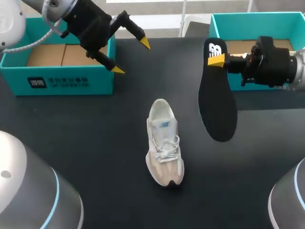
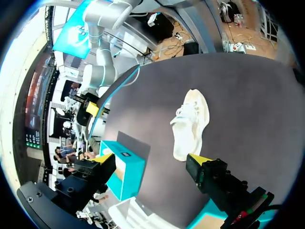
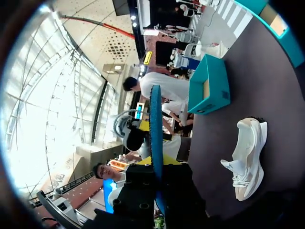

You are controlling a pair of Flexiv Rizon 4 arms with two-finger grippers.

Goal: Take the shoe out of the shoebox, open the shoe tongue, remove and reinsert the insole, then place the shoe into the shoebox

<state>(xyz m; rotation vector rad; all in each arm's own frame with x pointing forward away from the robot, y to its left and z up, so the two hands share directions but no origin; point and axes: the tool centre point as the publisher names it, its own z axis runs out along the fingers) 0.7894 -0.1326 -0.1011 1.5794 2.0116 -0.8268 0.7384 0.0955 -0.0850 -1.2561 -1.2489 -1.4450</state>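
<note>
The left arm is coming in from the far left corner. The left gripper is hanging in the air with its two yellow-tipped fingers spread wide and nothing between them. Just behind those fingers the left shoebox, teal with a brown cardboard floor, is standing open. Seen from the left wrist, the left gripper is pointing down at the dark table. The shoe is lying ahead of the fingers, well below the tips and touching neither.

The right arm is reaching in level from the right, in front of the right shoebox. The right gripper is pinching the insole at its heel end. In the right wrist view the insole is showing edge-on, rising straight out from between the fingers of the right gripper, one finger pressing on each face.

The insole is showing a black upper face with a white mark beside the fingers and a blue edge. Its toe end is pointing away from the fingers, off the table as far as can be told. The shoe is sitting upright on its sole, well apart from both pairs of fingers and roughly between them. It is cream-white with a tan toe cap, loose white laces and a small blue mark on the tongue, and its heel is facing the boxes.
</note>
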